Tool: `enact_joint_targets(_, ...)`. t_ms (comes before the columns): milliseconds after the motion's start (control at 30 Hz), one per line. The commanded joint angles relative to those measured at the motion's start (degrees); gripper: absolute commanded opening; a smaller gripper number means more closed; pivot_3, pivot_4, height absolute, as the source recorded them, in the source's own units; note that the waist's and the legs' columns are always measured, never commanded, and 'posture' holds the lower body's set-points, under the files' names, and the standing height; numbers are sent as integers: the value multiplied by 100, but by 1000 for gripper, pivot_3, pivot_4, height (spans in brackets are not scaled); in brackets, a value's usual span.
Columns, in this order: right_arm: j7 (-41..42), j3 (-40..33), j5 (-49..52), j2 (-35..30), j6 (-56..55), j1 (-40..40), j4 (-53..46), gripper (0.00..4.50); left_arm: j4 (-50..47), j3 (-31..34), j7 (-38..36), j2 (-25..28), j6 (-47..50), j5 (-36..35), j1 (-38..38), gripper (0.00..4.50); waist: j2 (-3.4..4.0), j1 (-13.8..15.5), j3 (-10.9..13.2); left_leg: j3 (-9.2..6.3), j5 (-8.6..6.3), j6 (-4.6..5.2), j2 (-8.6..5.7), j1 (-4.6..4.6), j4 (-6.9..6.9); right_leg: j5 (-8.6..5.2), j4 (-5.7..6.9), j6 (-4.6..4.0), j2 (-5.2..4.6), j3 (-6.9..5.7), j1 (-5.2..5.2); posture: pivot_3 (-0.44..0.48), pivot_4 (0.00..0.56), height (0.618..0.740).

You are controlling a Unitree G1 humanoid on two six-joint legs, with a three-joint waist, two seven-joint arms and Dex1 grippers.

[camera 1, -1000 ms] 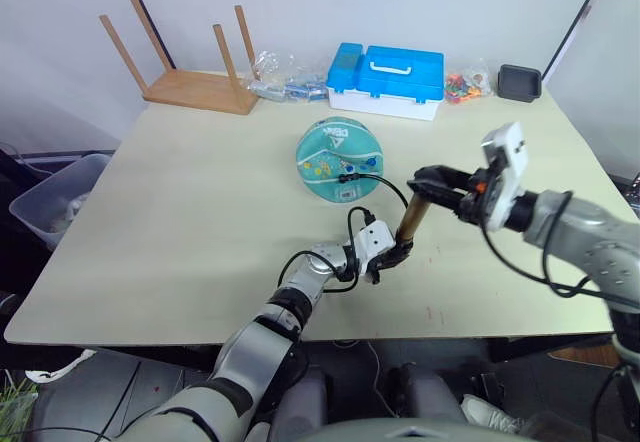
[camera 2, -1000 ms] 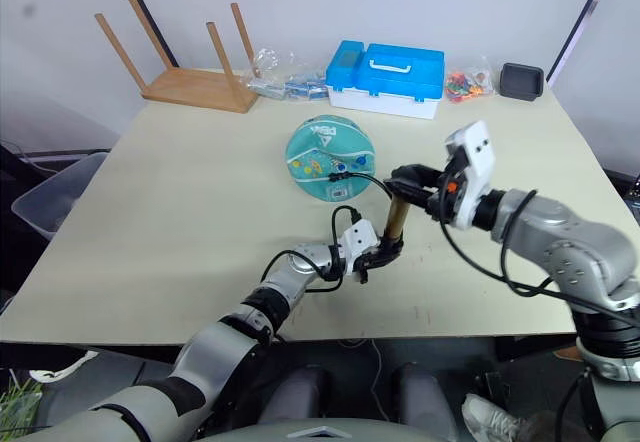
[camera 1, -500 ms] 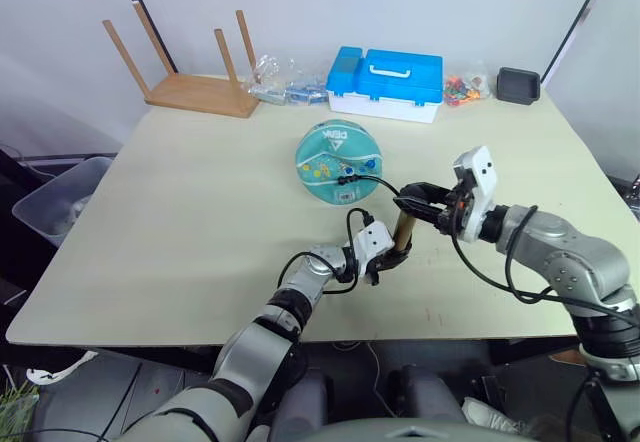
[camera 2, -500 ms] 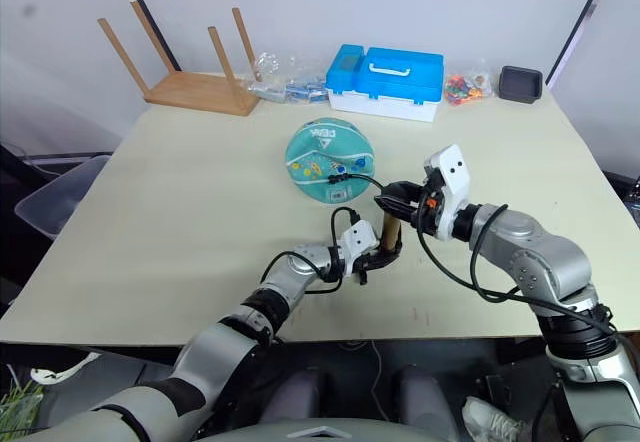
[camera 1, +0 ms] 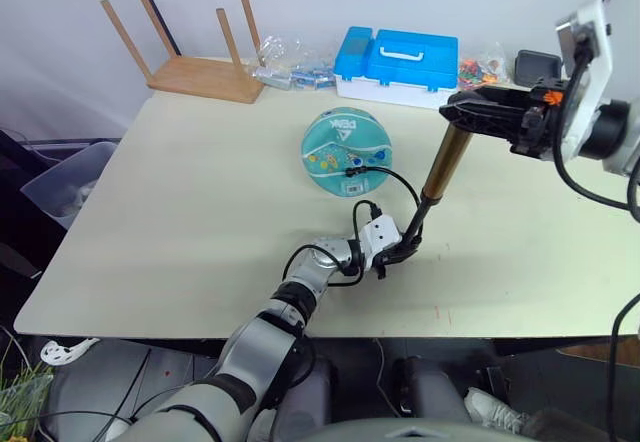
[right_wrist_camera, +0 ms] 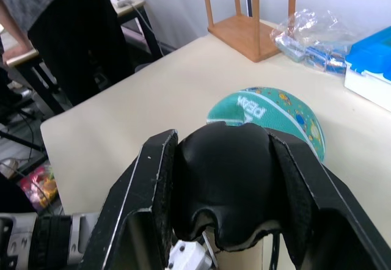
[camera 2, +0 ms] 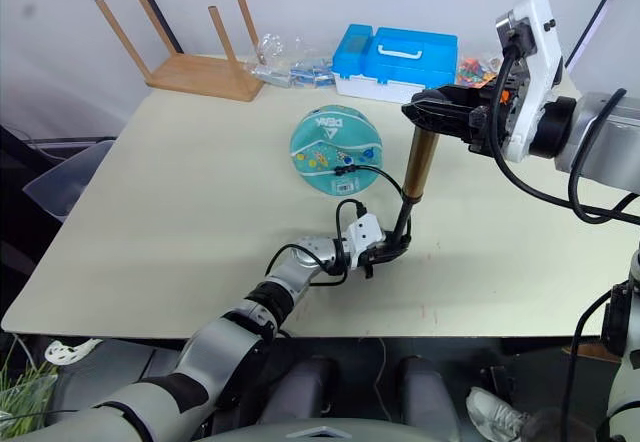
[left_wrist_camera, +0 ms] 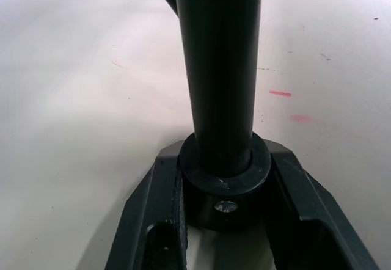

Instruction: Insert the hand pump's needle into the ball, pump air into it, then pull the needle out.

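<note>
The hand pump [camera 1: 443, 163] stands tilted between my two grippers, its shaft drawn out long. My left gripper [camera 2: 385, 250] sits low on the tabletop [camera 1: 180, 192] and is clamped around the pump's black base collar; the left wrist view shows a finger [left_wrist_camera: 305, 206] pressed on each side of that collar. Up and away from it, my right gripper [camera 1: 470, 114] is closed on the black handle at the top end, with the gold barrel hanging just beneath it (the right wrist view has the handle wedged tight between both fingers [right_wrist_camera: 305, 187]). The ball [camera 1: 346, 151] rests on the tabletop beyond the left gripper, near but not touching it. The thin black hose [camera 1: 395, 179] curves from the pump's base up to the ball's near side, where its end meets the surface.
</note>
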Motion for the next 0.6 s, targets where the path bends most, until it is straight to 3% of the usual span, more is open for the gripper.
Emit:
enact_joint_targets(33,-25,-59,-391,212,-416,504,-212,1630,595,-170,34,192,349,342,441,1090,-21,-9,-20,0,0,0,0,2,0,0,0,0,1,-2,3,0,150,740)
enact_joint_targets(167,291,326,-989,431,-848,1181,-282,1630,575,-173,43,199,336,345,487,1090,-24,-33,-39,1,0,1,2,15,2,-1,1,2,6,-6,16,0,150,740)
enact_joint_targets(333,786,1362,-2181,746,-1595,2128,-96,1630,536,-161,63,184,352,330,513,1090,-42,-51,-70,0,-1,1,18,82,-11,-19,1,19,20,-5,69,0,150,740)
enact_joint_targets(467,1031,2280,-3290,1191,-2422,2721,520,1630,488,-141,62,168,377,314,516,1090,-71,-56,-126,-1,-1,0,23,112,-33,-27,-2,8,25,-7,89,0,150,740)
enact_joint_targets(600,1218,2641,-3886,1489,-2791,2931,917,1630,461,-141,43,176,390,311,515,1090,-77,-61,-159,-2,-1,0,25,124,-42,-32,-4,2,27,-14,98,0,150,740)
